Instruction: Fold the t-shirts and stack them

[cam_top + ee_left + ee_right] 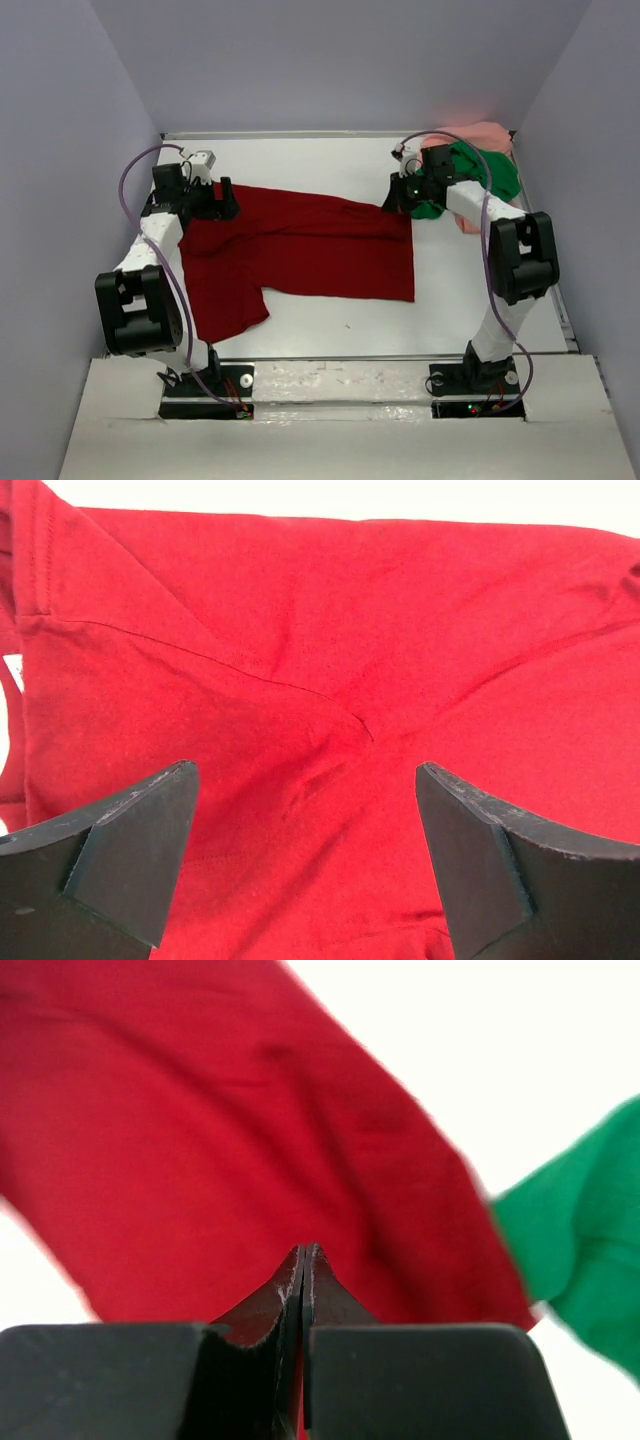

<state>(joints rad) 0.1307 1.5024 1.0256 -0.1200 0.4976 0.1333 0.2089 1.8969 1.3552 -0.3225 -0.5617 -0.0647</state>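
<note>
- Two arm bases (pixel 205 385) (pixel 475 385) are bolted at the near edge of the white table (pixel 330 325), left and right.
- One dark red t-shirt (pixel 300 250) lies spread flat across the middle of the table. One part of it reaches toward the near left. Its long edge runs left to right.
- Left gripper (pixel 226 198): positioned over the far left part of the dark red t-shirt. In the left wrist view the jaws stand wide apart, with red cloth (pixel 350 680) and a diagonal seam filling the gap between them. Neither finger (pixel 130 860) clamps any cloth.
- Right gripper (pixel 397 197): positioned at the far right corner of the dark red t-shirt. In the right wrist view the jaws are pressed together (pixel 303 1255), with a thin line of red cloth showing behind the pads. The gripper holds nothing, and the red cloth (pixel 200 1140) spreads out beyond the tips.
- Green t-shirt (pixel 490 175): bunched in the far right corner of the table, just beside the right gripper and partly behind the right arm.
- Pink t-shirt (pixel 485 133): crumpled farthest back in the same corner, touching the green t-shirt.
</note>
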